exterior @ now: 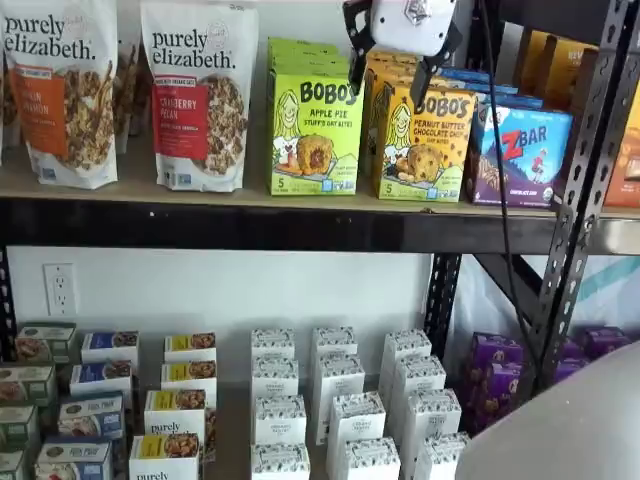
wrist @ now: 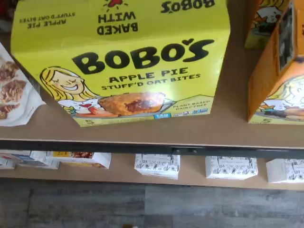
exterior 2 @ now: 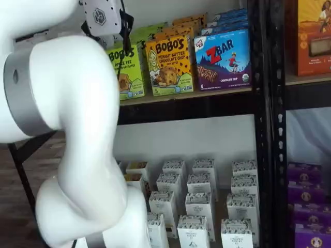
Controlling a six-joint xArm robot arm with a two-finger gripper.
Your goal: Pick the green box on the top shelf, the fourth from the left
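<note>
Black fingers of the end effector hang spread wide apart, gripping nothing. Just below and left of it in a shelf view, the green box stands upright on the top shelf: a lime carton reading "BOBO'S Apple Pie Stuff'd Oat Bites", with a cartoon woman and a pastry. Directly below the end effector stands an orange box; farther left, granola bags.

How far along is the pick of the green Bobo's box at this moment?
Done: the gripper has reached top-shelf height, open, in front of the cartons. In hand: nothing; the green box stands untouched on the top shelf beside the peanut butter carton. Left: closing on it and lifting it out.
</note>
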